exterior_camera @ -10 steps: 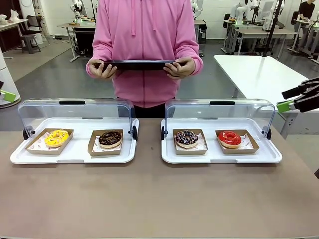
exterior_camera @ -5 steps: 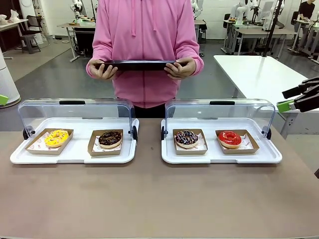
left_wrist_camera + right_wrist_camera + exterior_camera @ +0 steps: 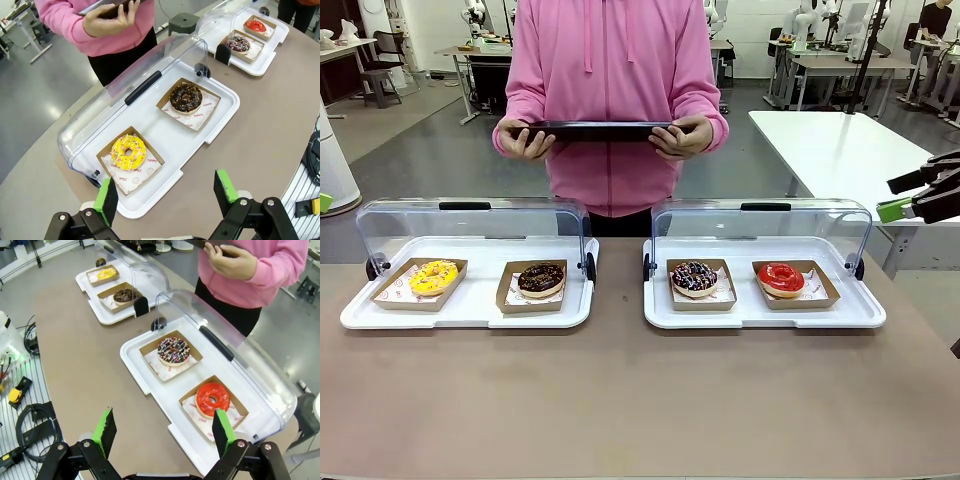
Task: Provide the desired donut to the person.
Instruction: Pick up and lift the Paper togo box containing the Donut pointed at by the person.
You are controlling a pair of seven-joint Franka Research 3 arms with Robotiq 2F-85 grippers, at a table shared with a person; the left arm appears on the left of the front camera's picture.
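Four donuts sit in paper trays: yellow (image 3: 433, 276) and chocolate (image 3: 541, 278) in the left case, sprinkled chocolate (image 3: 694, 276) and red (image 3: 781, 277) in the right case. The person (image 3: 610, 90) in pink stands at the far side, holding a dark tray (image 3: 595, 129) in both hands. My left gripper (image 3: 167, 192) hovers open above the table's near-left side, with the yellow donut (image 3: 128, 152) ahead of it. My right gripper (image 3: 163, 427) hangs open off the right end, past the red donut (image 3: 212, 398), and shows at the front view's right edge (image 3: 920, 198). Both hold nothing.
Both white display cases (image 3: 465, 312) (image 3: 765, 318) have their clear lids (image 3: 470, 225) (image 3: 760, 225) swung back open. The brown tabletop (image 3: 640, 400) in front of them is bare. A white table (image 3: 840, 150) stands at the back right. Cables lie beside the table (image 3: 30, 425).
The left gripper's green pad has slid almost out of the front view's left edge. The right gripper has risen slightly. The person and donuts have not moved.
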